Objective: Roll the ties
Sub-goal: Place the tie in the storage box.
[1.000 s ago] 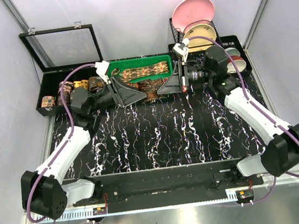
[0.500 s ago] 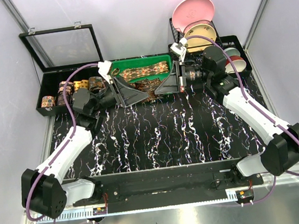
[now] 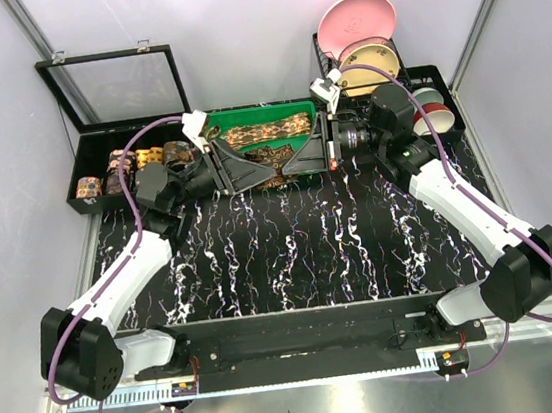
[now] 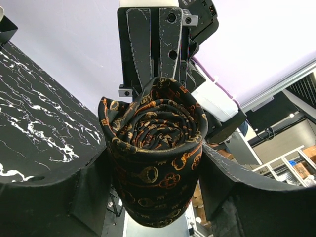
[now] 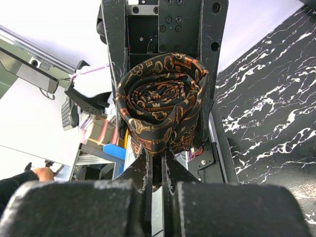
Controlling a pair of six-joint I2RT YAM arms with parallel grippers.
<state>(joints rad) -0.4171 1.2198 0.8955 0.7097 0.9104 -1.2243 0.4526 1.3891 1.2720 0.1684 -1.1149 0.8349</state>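
Top view: set high behind the arms (image 3: 123,276), looking down and forward over the whole worktop (image 3: 282,256). Wrist views: close range, each sighting along its own pincer toward the other, left pincer (image 3: 257,172) and right pincer (image 3: 296,161) head-on; both share the coil (image 4: 155,153) between them.

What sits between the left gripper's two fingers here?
A rolled tie, coil end toward the camera, fills the left gripper span in the left wrist view; the right gripper pinches its far edge.
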